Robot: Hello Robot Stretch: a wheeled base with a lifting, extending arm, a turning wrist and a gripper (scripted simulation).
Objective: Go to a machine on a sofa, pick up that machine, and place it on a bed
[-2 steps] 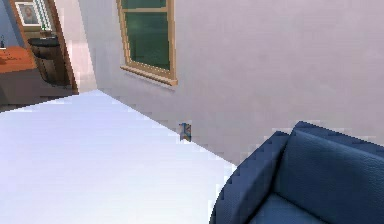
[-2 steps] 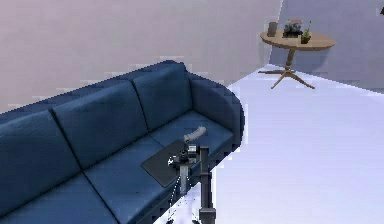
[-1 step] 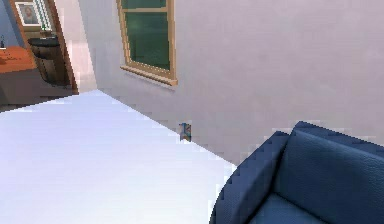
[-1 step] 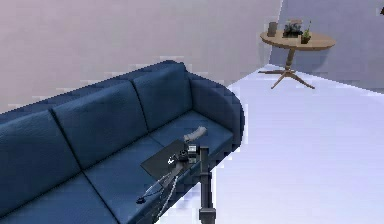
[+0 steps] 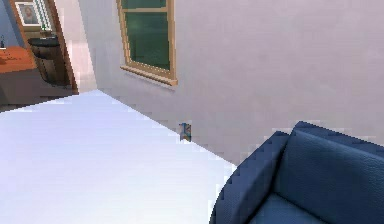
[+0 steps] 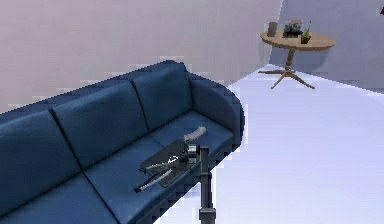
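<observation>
A dark blue sofa [image 6: 100, 130] runs across the arm side view, and its end [image 5: 310, 180] fills the forward view's lower right corner. On its right seat cushion lies a flat dark thing [image 6: 152, 172], perhaps the machine. The dark arm bar [image 6: 207, 190] rises from the bottom edge beside the sofa's front. The gripper [image 6: 180, 155] reaches left from the bar's top, over that cushion and the flat dark thing. I cannot tell whether it holds anything.
A round wooden side table [image 6: 297, 42] with small things on top stands at the far right. The pale floor [image 6: 310, 150] lies open between it and the sofa. Ahead are a wall with a wood-framed window [image 5: 148, 38], a wall outlet [image 5: 185, 131] and a doorway [image 5: 40, 50].
</observation>
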